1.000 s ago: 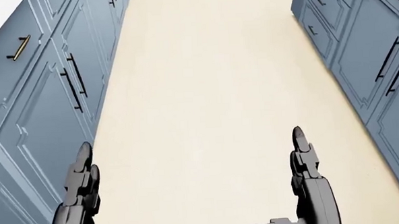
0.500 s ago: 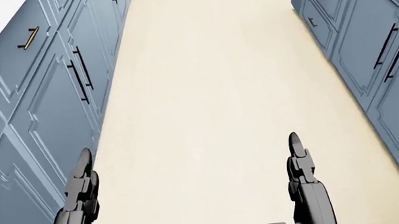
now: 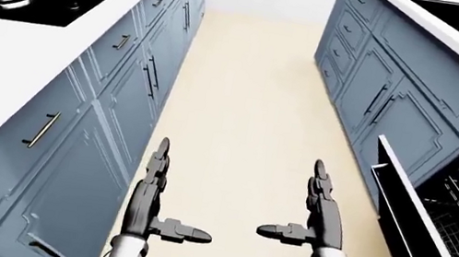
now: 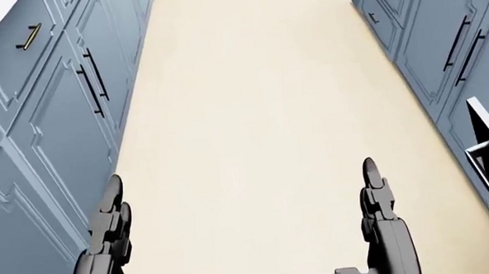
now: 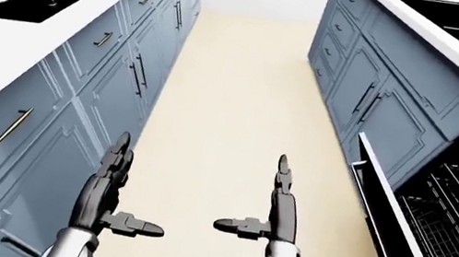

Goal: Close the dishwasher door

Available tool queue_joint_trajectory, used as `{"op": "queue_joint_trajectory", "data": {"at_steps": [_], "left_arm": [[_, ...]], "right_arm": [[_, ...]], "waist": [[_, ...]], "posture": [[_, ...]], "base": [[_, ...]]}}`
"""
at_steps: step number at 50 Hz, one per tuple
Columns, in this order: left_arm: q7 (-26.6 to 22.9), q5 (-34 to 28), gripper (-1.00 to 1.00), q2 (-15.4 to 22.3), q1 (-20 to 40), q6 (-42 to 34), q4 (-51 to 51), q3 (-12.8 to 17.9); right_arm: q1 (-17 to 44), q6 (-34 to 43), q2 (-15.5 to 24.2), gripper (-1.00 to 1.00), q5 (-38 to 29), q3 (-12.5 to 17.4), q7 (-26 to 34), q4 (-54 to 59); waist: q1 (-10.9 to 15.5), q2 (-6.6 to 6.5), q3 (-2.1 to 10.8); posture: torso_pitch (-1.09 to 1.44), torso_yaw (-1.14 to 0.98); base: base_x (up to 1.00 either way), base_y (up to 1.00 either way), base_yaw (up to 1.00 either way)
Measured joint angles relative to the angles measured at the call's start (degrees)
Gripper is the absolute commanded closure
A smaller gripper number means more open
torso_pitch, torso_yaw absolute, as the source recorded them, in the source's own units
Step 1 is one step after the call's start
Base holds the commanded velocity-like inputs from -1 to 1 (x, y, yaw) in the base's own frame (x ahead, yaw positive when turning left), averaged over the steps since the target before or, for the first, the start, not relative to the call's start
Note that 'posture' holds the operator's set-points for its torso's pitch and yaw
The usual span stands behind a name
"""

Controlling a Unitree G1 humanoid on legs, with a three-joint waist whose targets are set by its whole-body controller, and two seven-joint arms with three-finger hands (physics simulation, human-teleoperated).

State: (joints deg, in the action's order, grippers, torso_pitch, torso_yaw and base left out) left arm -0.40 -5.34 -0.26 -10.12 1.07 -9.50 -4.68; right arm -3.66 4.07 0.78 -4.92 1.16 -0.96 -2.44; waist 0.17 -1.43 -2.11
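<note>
My whole view had slid left, bringing the open dishwasher door (image 3: 410, 222) further in at my right, so I was backing up. Left hand (image 3: 149, 189) and right hand (image 3: 320, 210) hung open, empty.

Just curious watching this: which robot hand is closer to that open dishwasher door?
Right. The right robot hand hangs just left of the open dark dishwasher door; the left robot hand is farther left, near the blue cabinets.

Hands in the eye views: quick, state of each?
Left hand: open, dark fingers extended, holding nothing.
Right hand: open, fingers extended, holding nothing.
</note>
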Motion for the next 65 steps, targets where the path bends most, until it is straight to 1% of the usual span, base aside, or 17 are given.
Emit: {"op": "queue_joint_trajectory", "data": {"at_steps": [3,8,16,19,25,30,34,35,36,37,40,44,48,51,53,58,65], "left_arm": [[-0.1,0.1,-1.00,0.1,-0.3,-0.1,-0.5,0.0],[0.4,0.0,-1.00,0.6,-0.7,-0.6,0.4,1.3],[0.3,0.0,-1.00,0.5,-0.3,-0.1,0.0,0.6],[0.4,-0.1,-1.00,0.5,-0.4,0.1,-0.3,0.7],[-0.1,-0.2,-1.00,0.0,-0.6,-0.2,0.9,-0.8],[0.2,-0.1,-1.00,0.1,-0.2,0.2,0.0,-0.2],[0.1,-0.1,-1.00,0.0,-0.3,0.2,-0.3,-0.4],[0.1,-0.1,-1.00,0.0,-0.4,0.2,-0.4,-0.4],[0.1,-0.1,-1.00,0.3,-0.3,0.2,-0.4,-0.2],[0.2,-0.1,-1.00,0.5,-0.2,0.1,-0.1,0.2],[0.5,-0.2,-1.00,0.6,-0.8,-0.3,0.6,0.9],[0.5,-0.2,-1.00,0.5,-0.3,-0.2,0.4,0.5],[0.4,-0.2,-1.00,0.4,-0.2,0.4,-0.1,0.2],[0.5,-0.2,-1.00,0.4,-0.4,0.5,-0.1,0.3],[0.4,-0.2,-1.00,0.0,-0.6,0.3,0.6,-0.4],[0.1,-0.3,-1.00,0.1,-0.7,-0.2,0.7,-0.8],[0.4,-0.2,-1.00,0.2,-0.8,0.3,-0.6,-0.3]], "right_arm": [[-0.2,1.2,0.0,-1.00,0.0,0.1,0.1,-2.3],[-0.6,0.3,-0.6,-1.00,0.0,-1.3,0.5,0.2],[-0.2,0.2,-0.4,-1.00,0.0,-0.5,0.3,-1.3],[-0.4,1.4,-0.5,-1.00,0.0,-0.8,0.4,-2.8],[-0.8,0.3,0.1,-1.00,0.0,0.7,-0.2,0.1],[-0.6,0.3,0.0,-1.00,0.0,0.2,0.0,-0.5],[-0.5,0.1,0.0,-1.00,0.0,0.1,0.0,-0.9],[-0.4,0.0,0.0,-1.00,0.0,0.2,0.0,-1.1],[-0.3,0.0,-0.2,-1.00,0.0,0.1,0.0,-1.3],[-0.2,0.0,-0.5,-1.00,0.0,-0.3,0.0,-1.0],[-0.7,1.0,-0.6,-1.00,0.1,-1.1,0.5,-1.0],[-0.1,0.3,-0.4,-1.00,0.1,-0.6,0.4,-0.3],[0.0,0.3,-0.5,-1.00,0.3,-0.4,0.3,-1.9],[0.4,-0.6,-0.4,-1.00,0.4,-0.6,0.3,-0.9],[0.1,-0.8,-0.1,-1.00,0.4,0.0,0.2,0.1],[-0.4,0.1,0.0,-1.00,0.5,0.7,-0.2,0.7],[-0.2,0.0,-0.2,-1.00,0.5,0.1,0.0,-0.6]], "waist": [[0.1,-2.81,0.17],[1.0,-1.69,0.47],[0.3,2.50,0.33],[-0.1,5.25,0.63],[-0.8,3.94,0.74],[-0.2,1.17,-0.11],[0.0,-1.27,-0.15],[0.1,-2.33,0.04],[0.4,-2.67,0.34],[0.7,-2.08,0.11],[0.8,-1.78,0.17],[0.6,0.14,0.37],[1.2,2.71,-0.67],[1.9,5.49,-0.24],[1.5,4.30,-0.50],[0.5,1.70,0.23],[0.0,1.78,1.13]], "posture": [[0.00,0.00],[0.00,0.00],[0.00,0.00],[0.00,0.00],[0.00,0.00],[0.00,0.00],[0.00,0.00],[0.00,0.00],[0.00,0.00],[0.00,0.00],[0.00,0.00],[0.00,0.00],[0.00,0.00],[0.00,0.00],[0.00,0.00],[0.00,0.00],[0.00,0.00]], "base": [[-0.10,0.00,0.00],[-0.10,0.00,0.00],[-0.09,0.00,0.00],[-0.10,0.00,0.00],[-0.10,0.00,0.00],[-0.10,0.00,0.00],[-0.10,0.00,0.00],[-0.10,0.00,0.00],[-0.10,0.00,0.00],[-0.09,0.00,0.00],[-0.09,0.00,0.00],[-0.07,0.00,0.00],[0.00,0.00,0.00],[0.00,0.00,0.00],[0.00,0.00,0.00],[0.00,0.00,0.00],[0.00,0.00,0.00]]}}
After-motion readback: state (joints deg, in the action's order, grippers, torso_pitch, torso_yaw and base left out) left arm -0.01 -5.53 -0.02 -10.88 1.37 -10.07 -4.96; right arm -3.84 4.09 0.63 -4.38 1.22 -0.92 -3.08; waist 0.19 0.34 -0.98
